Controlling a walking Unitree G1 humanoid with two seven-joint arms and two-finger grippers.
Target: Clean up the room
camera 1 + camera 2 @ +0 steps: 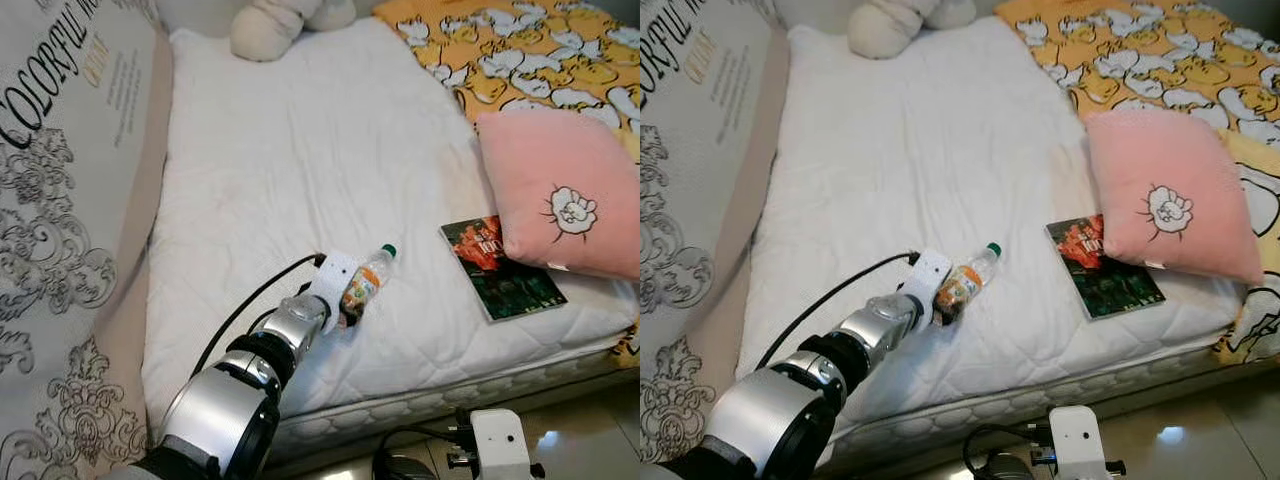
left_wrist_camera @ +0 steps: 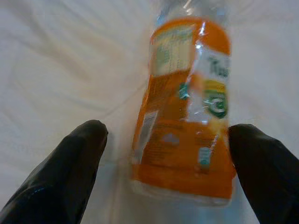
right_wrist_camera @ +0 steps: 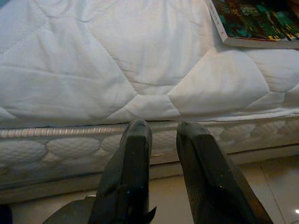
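**Bottle between the left fingers on the bed**

While the right gripper (image 3: 161, 140) hung low by the side of the mattress (image 3: 140, 70), its two black fingers stood a narrow gap apart with nothing between them, pointing at the piped edge above the tiled floor (image 3: 280, 177). Part of that arm's white housing (image 1: 500, 435) showed at the foot of the head views.

Nearer the middle, the left arm (image 1: 235, 390) reached out over the front of the bed, a black cable (image 1: 250, 305) looping along it. The left gripper (image 2: 168, 140) had its fingers (image 2: 70, 163) spread wide on either side of a plastic bottle (image 1: 366, 280) with an orange label and a green cap. Whether the fingers pressed on the bottle or merely flanked it could not be told; in the wrist view a thin strip of sheet showed beside one finger. The bottle lay tilted, cap pointing away from the robot, on the white quilted sheet near the bed's front edge.

Off to the right, a book (image 1: 500, 268) with a dark green and red cover lay flat by the mattress edge, its far corner tucked under a pink pillow (image 1: 560, 190) bearing a small cartoon figure. Beyond the pillow spread a yellow blanket (image 1: 520, 55) with white cartoon shapes. Along the left ran a patterned grey and beige cover (image 1: 70, 200) with lettering. Farthest off, a cream soft toy (image 1: 275, 22) sat at the head of the bed.
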